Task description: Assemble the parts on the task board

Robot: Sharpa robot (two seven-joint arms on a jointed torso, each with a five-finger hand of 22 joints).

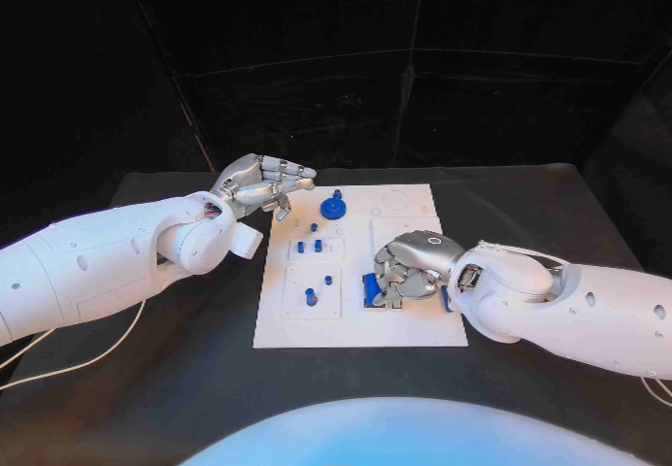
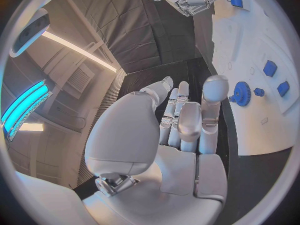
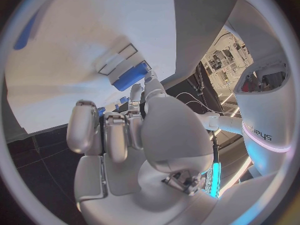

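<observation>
— So, where are your hands against the task board (image 1: 420, 330)?

— My left hand (image 1: 262, 184) hangs off the board's far left corner, over bare table (image 1: 168, 388), fingers loosely curled, holding nothing. The blue gear (image 1: 333, 207) stands just inside that corner, apart from my fingers.

— And the right?

— My right hand (image 1: 406, 267) hovers over the board's right half, fingers curled down over blue parts (image 1: 373, 289). Whether it grips one, I cannot tell. The board's near edge lies bare
</observation>
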